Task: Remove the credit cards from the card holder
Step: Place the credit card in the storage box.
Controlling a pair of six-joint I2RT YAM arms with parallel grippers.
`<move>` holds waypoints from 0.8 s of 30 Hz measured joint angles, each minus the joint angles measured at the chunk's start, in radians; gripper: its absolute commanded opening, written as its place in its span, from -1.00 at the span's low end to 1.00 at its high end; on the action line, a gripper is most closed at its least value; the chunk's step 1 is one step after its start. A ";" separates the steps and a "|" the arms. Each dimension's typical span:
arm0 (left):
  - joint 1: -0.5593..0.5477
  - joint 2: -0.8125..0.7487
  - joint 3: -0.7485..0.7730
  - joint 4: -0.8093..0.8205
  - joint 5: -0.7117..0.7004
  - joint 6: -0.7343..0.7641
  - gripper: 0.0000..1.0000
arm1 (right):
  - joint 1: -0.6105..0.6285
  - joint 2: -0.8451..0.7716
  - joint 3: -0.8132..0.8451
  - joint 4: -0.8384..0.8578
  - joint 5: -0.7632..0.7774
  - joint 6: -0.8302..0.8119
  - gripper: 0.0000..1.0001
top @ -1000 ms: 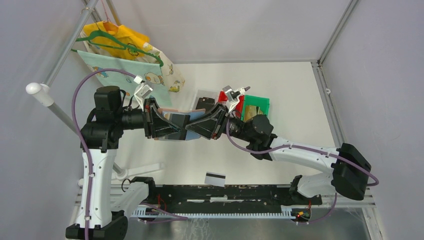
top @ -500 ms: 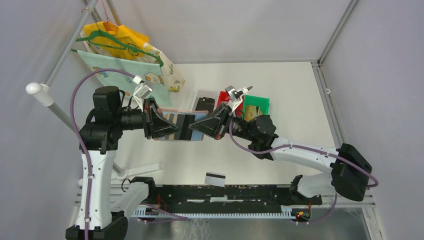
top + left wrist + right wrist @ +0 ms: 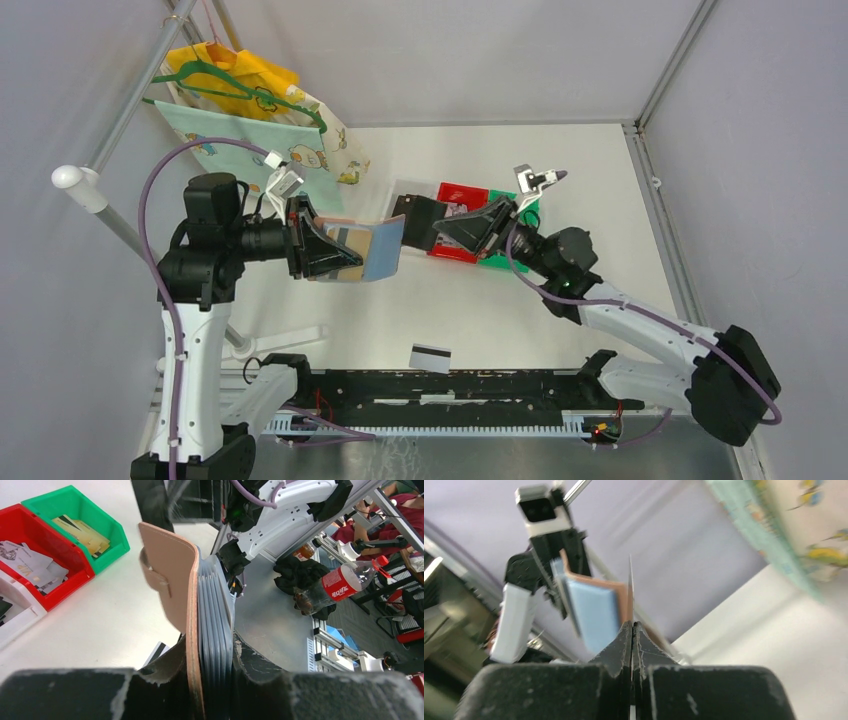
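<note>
- One credit card [image 3: 630, 587] is out of the card holder [image 3: 375, 250]. It is pinched edge-on in the right gripper [image 3: 631, 627], whose fingers are clenched tight on its lower edge.
- A second card [image 3: 430, 357], white with a dark stripe, lies flat on the surface [image 3: 500, 310] near the arm bases, well apart from everything else.
- The holder hangs in the air above the surface. Its brown cover is folded back so the stack of clear pockets [image 3: 215, 610] faces the other arm, likely so cards can slide straight out.
- The left gripper [image 3: 212, 680] is clamped across the spine end of the holder, grasping cover and pockets together. That leaves the open edges free.
- The right gripper stands apart from the holder, over the red bin [image 3: 60, 592] and the green bin [image 3: 112, 555].
- Judging by this, the next step is setting the held card down. Whether more cards sit in the pockets I cannot tell.
</note>
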 measured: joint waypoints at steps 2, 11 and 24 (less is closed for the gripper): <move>-0.001 -0.004 0.000 0.000 -0.008 0.000 -0.92 | -0.067 -0.043 -0.010 -0.060 0.000 -0.008 -1.00; -0.006 -0.021 0.007 -0.013 -0.059 0.009 -0.92 | -0.259 0.007 0.069 -0.309 -0.008 -0.095 -1.00; -0.006 -0.053 0.014 -0.015 -0.071 0.031 -0.92 | -0.201 0.637 0.544 -0.634 0.118 -0.228 -1.00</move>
